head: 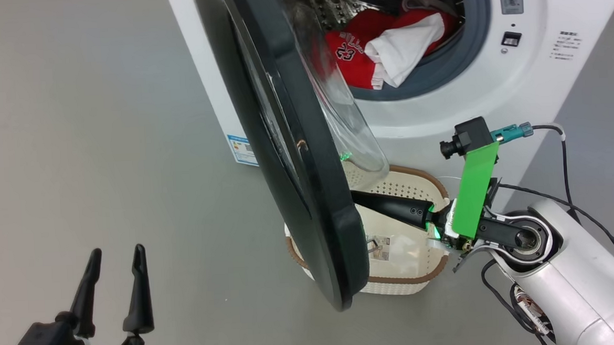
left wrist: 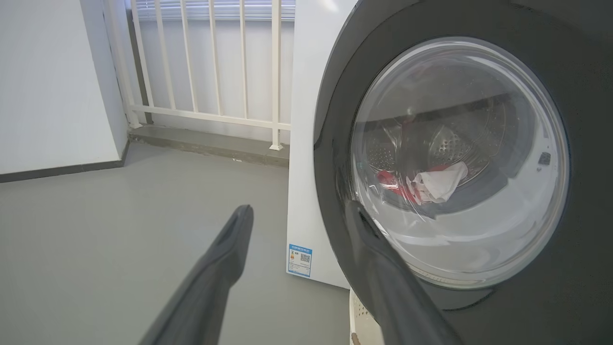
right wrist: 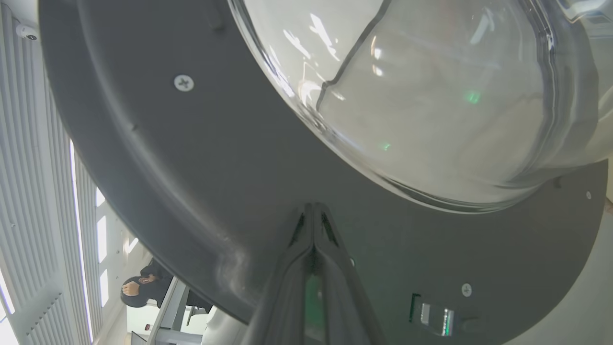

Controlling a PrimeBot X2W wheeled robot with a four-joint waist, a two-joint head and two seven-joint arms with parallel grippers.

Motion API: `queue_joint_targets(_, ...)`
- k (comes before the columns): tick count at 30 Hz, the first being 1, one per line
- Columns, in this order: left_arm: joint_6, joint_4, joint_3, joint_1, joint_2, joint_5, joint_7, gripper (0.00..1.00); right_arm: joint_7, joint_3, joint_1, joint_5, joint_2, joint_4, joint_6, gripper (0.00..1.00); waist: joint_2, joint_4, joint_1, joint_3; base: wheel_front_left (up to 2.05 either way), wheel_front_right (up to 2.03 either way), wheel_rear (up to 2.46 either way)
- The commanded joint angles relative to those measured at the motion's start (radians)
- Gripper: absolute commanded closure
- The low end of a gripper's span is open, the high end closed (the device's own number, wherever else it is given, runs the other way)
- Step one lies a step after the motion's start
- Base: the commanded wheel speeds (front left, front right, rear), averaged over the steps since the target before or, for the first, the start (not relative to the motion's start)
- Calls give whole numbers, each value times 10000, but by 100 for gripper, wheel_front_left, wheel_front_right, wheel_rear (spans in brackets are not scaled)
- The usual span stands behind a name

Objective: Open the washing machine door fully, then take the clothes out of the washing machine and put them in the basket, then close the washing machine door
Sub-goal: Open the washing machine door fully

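Note:
The washing machine [head: 440, 113] stands at the top of the head view, its door [head: 295, 157] swung partly open and seen edge-on. In the drum lie the clothes: a red jersey [head: 355, 46] and a white garment [head: 408, 46]. The cream basket [head: 397, 286] sits on the floor below the door. My right gripper [head: 358, 196] is shut with nothing in it, its tips [right wrist: 313, 211] against the inner black frame of the door [right wrist: 191, 158], under the glass bowl [right wrist: 431, 96]. My left gripper [head: 114, 261] stands open at lower left, facing the door's outer side [left wrist: 589, 143].
Grey floor stretches to the left of the machine. In the left wrist view a white railing [left wrist: 210, 72] and a white wall [left wrist: 48, 81] stand behind it. A person [right wrist: 143, 287] sits at a desk far off in the right wrist view. Cables [head: 564, 169] trail from my right wrist.

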Motion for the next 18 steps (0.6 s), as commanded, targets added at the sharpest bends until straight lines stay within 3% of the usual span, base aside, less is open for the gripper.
queue_joint_targets(1, -33, -182, 393, -149, 120, 8, -82, 0, 104, 22, 108, -117, 237, -350, 16, 100, 0, 179, 0, -69, 0, 0, 0)
queue_joint_targets(18, -33, -39, 441, -36, 106, 31, -82, 0, 303, -119, 235, -449, 1033, -328, 16, 100, 0, 1118, 0, -344, 0, 0, 0)
